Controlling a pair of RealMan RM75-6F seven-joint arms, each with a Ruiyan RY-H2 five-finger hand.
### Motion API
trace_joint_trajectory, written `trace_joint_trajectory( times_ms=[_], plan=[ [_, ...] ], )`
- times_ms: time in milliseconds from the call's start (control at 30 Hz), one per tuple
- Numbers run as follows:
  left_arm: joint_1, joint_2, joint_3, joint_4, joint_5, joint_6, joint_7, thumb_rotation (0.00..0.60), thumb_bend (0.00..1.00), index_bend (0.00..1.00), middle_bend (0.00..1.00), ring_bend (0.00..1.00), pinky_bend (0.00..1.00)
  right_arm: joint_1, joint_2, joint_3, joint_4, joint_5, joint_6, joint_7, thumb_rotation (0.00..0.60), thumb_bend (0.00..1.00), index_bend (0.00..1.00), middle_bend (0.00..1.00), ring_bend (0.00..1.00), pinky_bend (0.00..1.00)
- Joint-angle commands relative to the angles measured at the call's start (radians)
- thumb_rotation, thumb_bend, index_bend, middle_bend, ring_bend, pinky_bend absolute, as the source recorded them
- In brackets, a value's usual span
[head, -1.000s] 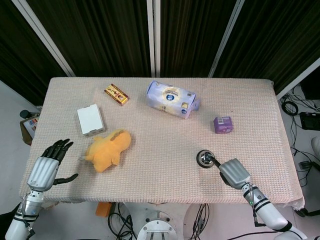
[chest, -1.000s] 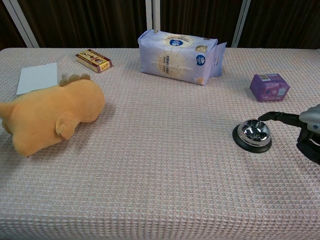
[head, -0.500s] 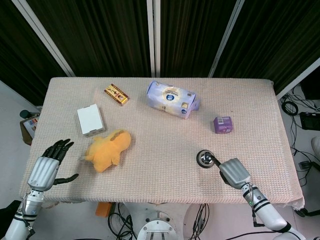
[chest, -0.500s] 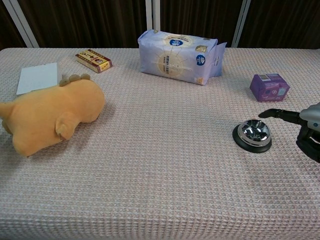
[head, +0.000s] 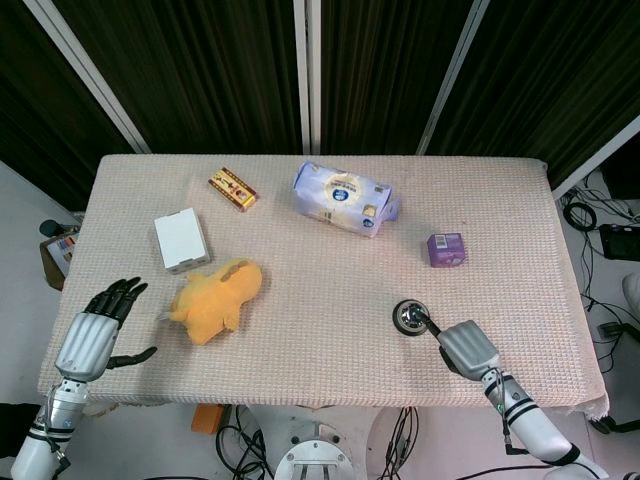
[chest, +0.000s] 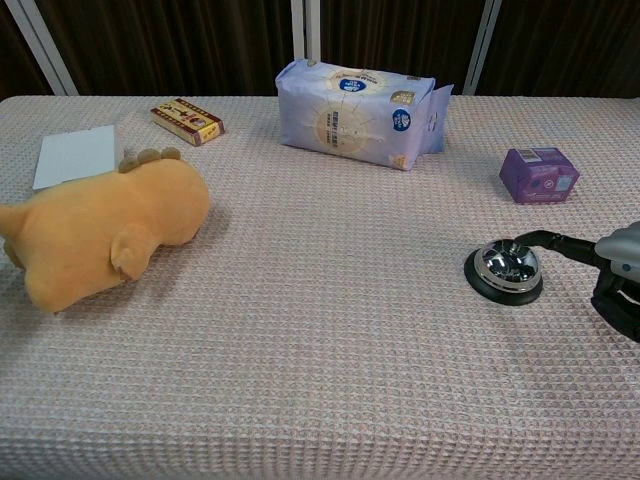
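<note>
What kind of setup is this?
Probably a lab test station, not a home: a table under a pink waffle-weave cloth, dark curtain panels behind, loose cables on the floor, and unrelated props like an orange plush toy and a chrome call bell.

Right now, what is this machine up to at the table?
The right robot hand is stretching a fingertip onto the top of a small silver desk bell. The left robot hand hovers open by the table's near left edge, beside a yellow plush toy, holding nothing.
</note>
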Motion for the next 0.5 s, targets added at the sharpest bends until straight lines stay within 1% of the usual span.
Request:
trace_joint_trajectory(
  times_ms=[33,133,367,500],
  plan=[
    [0.000,0.002,0.000,-0.003,0.003,0.001,0.002,0.473,0.08,0.10,0.09,0.08,0.23,-0.012,0.013,0.008,-0.014,-0.050,0.052,0.035,0.600,0.60,0.00,0.81,0.76,0.62],
    [-0.001,0.001,-0.001,-0.004,0.004,-0.001,0.002,0.477,0.08,0.10,0.09,0.08,0.23,-0.014,0.014,0.006,-0.009,-0.063,0.057,0.047,0.600,0.60,0.00,0.81,0.76,0.62],
    [-0.005,0.005,-0.004,-0.008,0.003,-0.008,0.002,0.475,0.08,0.10,0.09,0.08,0.23,0.012,-0.008,-0.007,0.019,0.022,-0.038,-0.024,0.600,0.59,0.00,0.81,0.76,0.62],
    [-0.005,0.009,-0.007,-0.009,-0.002,-0.011,0.000,0.475,0.08,0.10,0.09,0.08,0.23,0.011,-0.004,-0.001,0.000,0.026,-0.026,-0.032,0.600,0.59,0.00,0.81,0.76,0.62]
  ],
)
